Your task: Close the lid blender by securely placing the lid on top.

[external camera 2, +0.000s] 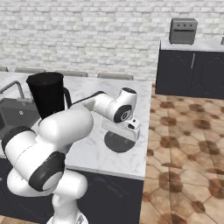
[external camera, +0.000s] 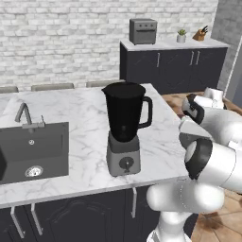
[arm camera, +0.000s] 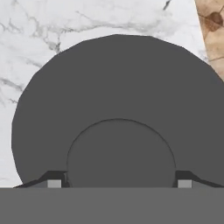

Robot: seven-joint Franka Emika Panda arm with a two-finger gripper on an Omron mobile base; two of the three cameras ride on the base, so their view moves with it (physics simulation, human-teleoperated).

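Lid [arm camera: 117, 113] held up off the marble surface [external camera 2: 94, 151], directly beneath the hand [arm camera: 119, 183]; fingertips [arm camera: 54, 183] spread, flanking the lid's raised centre, gripping it.

The white arm rises from the base, bends at a dark elbow joint and reaches forward and down, with the wrist turned so the hand points straight at the desk [external camera 2: 94, 153]. The pincer [arm camera: 119, 183] hangs low over the lid [arm camera: 118, 96], its two dark fingertips [arm camera: 54, 181] spread wide, one on each side of the lid's raised centre, closed on it.
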